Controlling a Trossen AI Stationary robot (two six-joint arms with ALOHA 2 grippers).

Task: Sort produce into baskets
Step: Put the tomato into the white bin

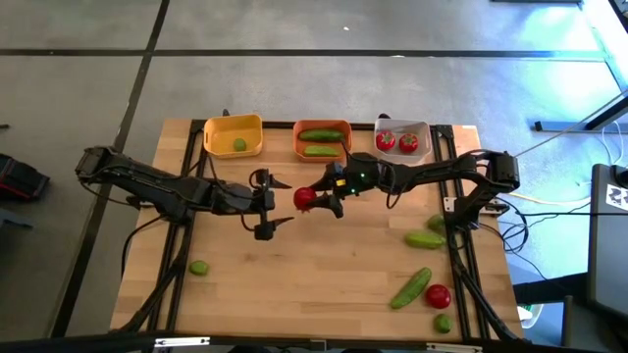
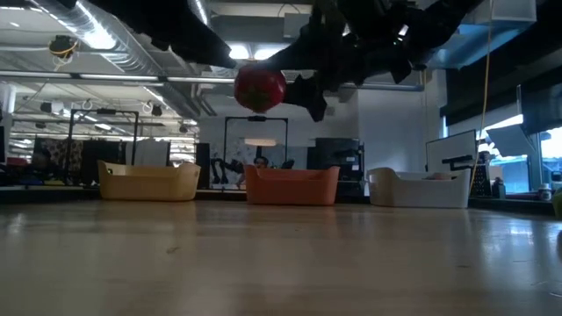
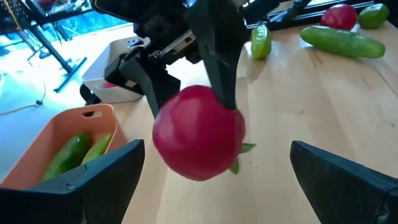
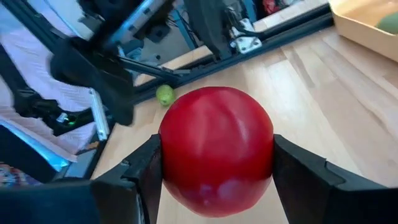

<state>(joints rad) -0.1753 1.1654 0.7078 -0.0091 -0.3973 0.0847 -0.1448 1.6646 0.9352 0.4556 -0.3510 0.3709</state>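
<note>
A red tomato (image 1: 305, 197) hangs above the middle of the table, with my right gripper (image 1: 314, 199) shut on it, reaching in from the table's right. My left gripper (image 1: 283, 204) faces it from the left and is open, its two fingers (image 3: 112, 171) standing wide just short of the tomato (image 3: 199, 134) without touching it. At the far edge stand three baskets. The yellow basket (image 1: 221, 132) holds a lime, the orange one (image 1: 322, 126) two cucumbers, and the white one (image 1: 422, 130) two tomatoes. My right gripper pinches the tomato between its two fingers (image 4: 146, 171) on two opposite sides (image 4: 174, 155). The fingers come nearly level from the table's right side. The tomato (image 2: 260, 89) is lifted well clear of the table.
Loose produce lies on the wooden table: a lime (image 1: 199, 267) near the front left, and at the right a lime (image 1: 436, 224), two cucumbers (image 1: 425, 238) (image 1: 410, 287), a tomato (image 1: 438, 295) and another lime (image 1: 443, 322). The middle front of the table is bare wood.
</note>
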